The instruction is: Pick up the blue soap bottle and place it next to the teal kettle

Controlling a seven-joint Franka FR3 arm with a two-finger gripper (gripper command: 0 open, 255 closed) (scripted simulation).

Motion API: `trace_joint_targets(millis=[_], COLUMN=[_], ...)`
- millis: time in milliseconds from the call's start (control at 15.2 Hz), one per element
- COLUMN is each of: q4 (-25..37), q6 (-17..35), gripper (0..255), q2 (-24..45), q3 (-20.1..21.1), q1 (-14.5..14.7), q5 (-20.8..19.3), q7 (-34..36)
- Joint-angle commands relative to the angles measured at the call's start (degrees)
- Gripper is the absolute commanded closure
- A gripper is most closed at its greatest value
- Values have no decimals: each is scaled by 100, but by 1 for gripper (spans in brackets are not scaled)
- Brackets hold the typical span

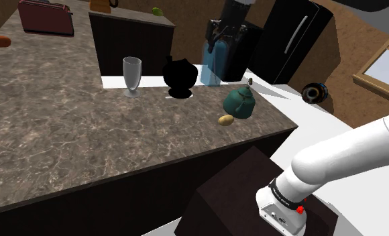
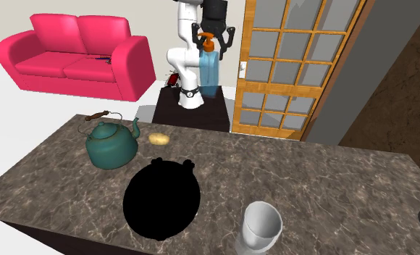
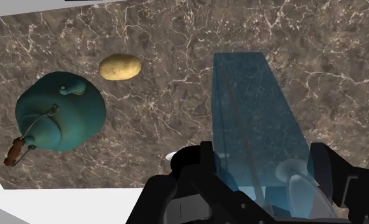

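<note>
Gripper (image 1: 225, 33), clamped on the upright blue soap bottle (image 1: 212, 67) at its neck, hangs upper-left of the teal kettle (image 1: 240, 102) in the shoulder view.

Potato (image 3: 120, 67), glass (image 1: 132, 75), perhaps toaster (image 1: 47, 17)

Soap bottle (image 3: 256, 108): near end hidden behind claw (image 3: 263, 162). Glass (image 2: 262, 226): base cut off by second exterior view's bottom edge. Red toaster (image 1: 47, 17): top cropped. Black shape (image 2: 161, 199): unidentifiable.
</note>
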Motion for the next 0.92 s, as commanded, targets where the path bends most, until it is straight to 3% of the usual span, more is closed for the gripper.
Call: trace_joint_targets(millis=[0, 858], q4=[-271, -1183], q6=[32, 118], gripper=[255, 255], q2=[-264, -1121], q3=[-283, -1807], q1=[-61, -458], q5=[64, -105], q7=[-370, -2262])
